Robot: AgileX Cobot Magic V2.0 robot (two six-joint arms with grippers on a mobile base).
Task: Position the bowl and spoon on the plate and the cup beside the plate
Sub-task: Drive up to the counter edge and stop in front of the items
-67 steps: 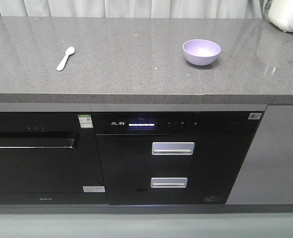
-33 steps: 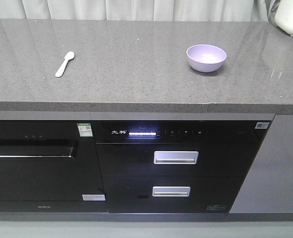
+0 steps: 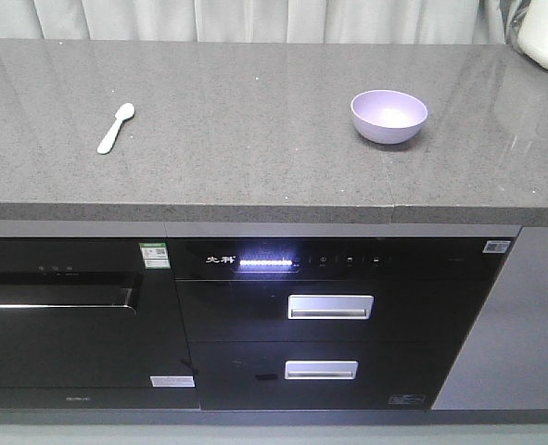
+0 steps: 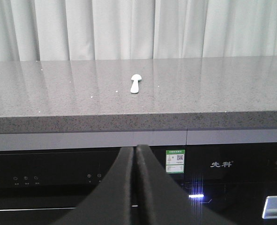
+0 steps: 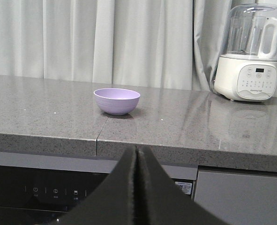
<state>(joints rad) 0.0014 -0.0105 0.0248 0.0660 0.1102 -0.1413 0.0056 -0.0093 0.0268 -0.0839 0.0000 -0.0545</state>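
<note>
The counter (image 3: pixel 255 111) sits lower in my front view than a second ago, so I judge the base is nearing it. The spoon (image 3: pixel 115 128) lies at ten o'clock, the bowl (image 3: pixel 389 116) at one. The left claw (image 4: pixel 136 149) and right claw (image 5: pixel 136 150) are pressed together, empty (plate and cup unseen).

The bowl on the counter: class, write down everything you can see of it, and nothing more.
The bowl is small, round and lavender-purple, smooth and matte like plastic, its sides curving to a narrower base. It stands upright and empty on the grey speckled countertop, towards its right side. Nothing else touches it; the spoon lies far to its left.
</note>
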